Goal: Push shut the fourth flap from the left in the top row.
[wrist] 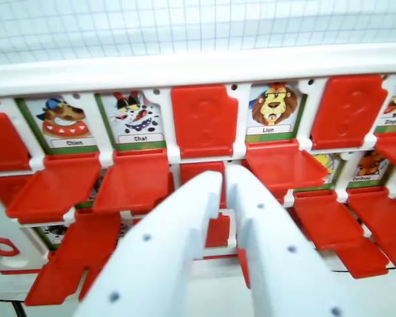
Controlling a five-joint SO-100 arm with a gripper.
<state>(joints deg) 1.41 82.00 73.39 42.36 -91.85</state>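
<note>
The white plastic gripper (226, 173), jaws nearly together and empty, pointed at the white game board (185, 69) at mid-frame. The open red plastic flap (284, 165) under the lion card (272, 109), right of centre, jutted forward.

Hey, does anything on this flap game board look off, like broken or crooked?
Nothing looks broken. The board is simply mixed: the Chien, Chat and Lion pictures show with their flaps down, while three red flaps in the top row cover theirs. The gripper looks nearly closed before the board's middle.

Open red flaps (135, 178) jutting forward on both sides.
</note>
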